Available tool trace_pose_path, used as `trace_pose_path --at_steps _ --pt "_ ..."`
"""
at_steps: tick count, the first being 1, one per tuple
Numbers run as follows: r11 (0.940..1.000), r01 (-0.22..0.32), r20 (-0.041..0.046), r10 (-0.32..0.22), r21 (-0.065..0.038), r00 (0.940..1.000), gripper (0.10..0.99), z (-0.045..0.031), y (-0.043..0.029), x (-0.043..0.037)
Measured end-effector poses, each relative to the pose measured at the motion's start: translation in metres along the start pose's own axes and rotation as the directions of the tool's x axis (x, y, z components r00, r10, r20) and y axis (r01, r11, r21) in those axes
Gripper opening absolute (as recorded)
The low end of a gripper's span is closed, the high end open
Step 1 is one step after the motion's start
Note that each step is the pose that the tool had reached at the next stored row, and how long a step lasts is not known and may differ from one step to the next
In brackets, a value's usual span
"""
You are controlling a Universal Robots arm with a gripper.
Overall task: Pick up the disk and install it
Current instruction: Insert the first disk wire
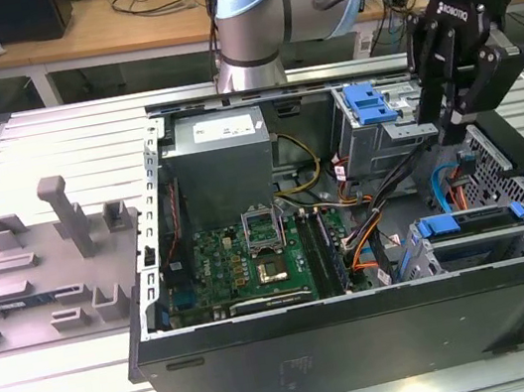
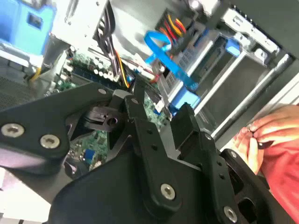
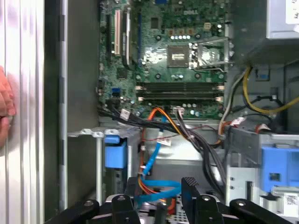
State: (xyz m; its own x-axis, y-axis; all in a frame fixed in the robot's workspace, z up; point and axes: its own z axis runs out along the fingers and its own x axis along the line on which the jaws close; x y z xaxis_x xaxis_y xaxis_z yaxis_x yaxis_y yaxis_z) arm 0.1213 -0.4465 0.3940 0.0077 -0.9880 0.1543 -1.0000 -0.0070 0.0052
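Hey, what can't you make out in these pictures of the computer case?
Disk, exterior view: label and lower body hidden inside its bay.
Hand, second wrist view: cut off by the picture's edge.
Motherboard, second wrist view: mostly hidden behind the gripper.

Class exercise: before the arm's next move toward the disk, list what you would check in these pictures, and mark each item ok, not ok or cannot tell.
1. Gripper open and empty: ok.
2. Disk located: ok; it lies in a bay of the case, at the exterior view's right.
3. Gripper lined up over the disk: cannot tell; in the exterior view it hangs above that side of the case.
4. Cables out of the way: not ok; a blue cable loops close in front of the gripper.
5. People clear: not ok; a hand is beside the case.
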Motion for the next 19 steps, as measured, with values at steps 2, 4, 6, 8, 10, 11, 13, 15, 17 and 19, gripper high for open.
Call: trace_pose_path --at_steps 2,4,6,8,10,11,13,15,17,19 --pt "1.0000 0.001 0.0012 -0.001 -0.003 1.0000 0.502 0.0008 -0.0080 -0.0052" --pt "0.9999 0.002 0.0016 -0.002 -0.012 1.0000 0.502 0.0010 -0.0207 -0.0059" --pt "0.9998 0.005 0.0014 -0.005 -0.022 1.0000 0.502 0.0009 -0.0329 -0.0058" --pt "0.9997 0.005 -0.0019 -0.005 -0.024 1.0000 0.502 0.0012 -0.0372 -0.0057" --pt "1.0000 -0.004 -0.0299 0.004 -0.004 0.9995 0.502 0.0016 -0.0373 -0.0055" --pt "1.0000 -0.007 -0.0449 0.007 0.003 0.9990 0.502 0.0015 -0.0373 -0.0055" --pt "0.9997 -0.015 -0.0889 0.016 0.019 0.9959 0.502 0.0015 -0.0373 -0.0055" --pt "0.9993 -0.020 -0.1217 0.024 0.032 0.9923 0.502 0.0016 -0.0373 -0.0055" --pt "0.9988 -0.029 -0.1527 0.034 0.039 0.9877 0.502 0.0023 -0.0368 -0.0058" --pt "0.9985 -0.034 -0.1620 0.041 0.043 0.9859 0.502 0.0035 -0.0361 -0.0066"
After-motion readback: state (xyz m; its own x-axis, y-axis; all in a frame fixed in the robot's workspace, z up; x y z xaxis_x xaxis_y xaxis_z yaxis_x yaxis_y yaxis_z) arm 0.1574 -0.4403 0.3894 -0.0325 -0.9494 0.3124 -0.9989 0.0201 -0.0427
